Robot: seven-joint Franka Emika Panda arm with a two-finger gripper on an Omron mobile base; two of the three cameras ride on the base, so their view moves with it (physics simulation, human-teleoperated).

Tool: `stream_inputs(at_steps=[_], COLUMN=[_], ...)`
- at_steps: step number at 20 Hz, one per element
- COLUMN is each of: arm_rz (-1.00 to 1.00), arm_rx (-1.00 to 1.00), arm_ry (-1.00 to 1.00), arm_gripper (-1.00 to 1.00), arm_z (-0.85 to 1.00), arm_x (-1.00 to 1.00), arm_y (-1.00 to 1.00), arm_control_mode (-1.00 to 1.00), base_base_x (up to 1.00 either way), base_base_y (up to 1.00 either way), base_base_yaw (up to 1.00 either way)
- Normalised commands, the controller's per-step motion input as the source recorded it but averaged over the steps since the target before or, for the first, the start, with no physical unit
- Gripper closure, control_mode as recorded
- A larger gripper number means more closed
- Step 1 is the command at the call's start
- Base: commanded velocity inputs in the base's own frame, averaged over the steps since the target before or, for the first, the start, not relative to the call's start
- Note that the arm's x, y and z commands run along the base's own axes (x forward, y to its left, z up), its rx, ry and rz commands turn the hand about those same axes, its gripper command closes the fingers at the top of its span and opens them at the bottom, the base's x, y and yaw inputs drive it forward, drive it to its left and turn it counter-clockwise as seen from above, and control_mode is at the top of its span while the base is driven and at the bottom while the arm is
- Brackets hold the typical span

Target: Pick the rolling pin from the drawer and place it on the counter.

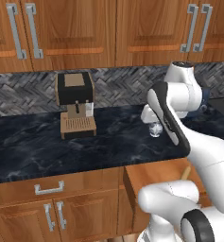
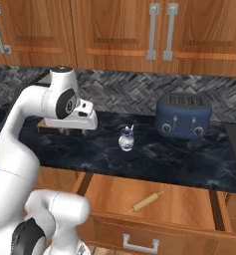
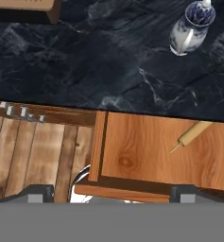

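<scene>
The rolling pin lies slanted on the smooth bottom of the open reddish-brown drawer. In the hand view the rolling pin sits at the drawer's upper right, partly under the edge of the counter. A short tan piece of the rolling pin shows past my arm in the left base view. My gripper hangs open and empty above the counter's front edge, over the drawer's left end and well left of the pin. Its fingertips stand wide apart.
A blue-and-white jar stands on the counter behind the drawer. A blue toaster sits at the back right, a coffee machine at the back left. Wall cabinets hang above; lower cabinet doors are left of the drawer.
</scene>
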Motion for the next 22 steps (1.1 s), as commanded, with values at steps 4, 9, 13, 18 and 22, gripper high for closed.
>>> stream_inputs(at_steps=[4,9,13,18,22], arm_rz=[-0.09,-0.14,0.00,0.00,0.00], arm_rx=[0.00,0.00,0.00,0.00,0.00], arm_ry=[0.00,0.00,0.00,0.00,0.00], arm_gripper=[-1.00,-1.00,-1.00,-1.00,-1.00], arm_z=[-0.71,-0.45,0.00,0.00,0.00], arm_x=[-0.64,-0.41,0.00,0.00,0.00], arm_y=[0.00,0.00,0.00,0.00,0.00], arm_control_mode=[-1.00,1.00,1.00,1.00,1.00], base_base_x=[0.00,-0.11,-0.64,-0.64,-0.44], base_base_y=[0.00,0.00,0.08,0.38,0.57], base_base_yaw=[0.00,-0.05,-0.34,-0.50,-0.56])
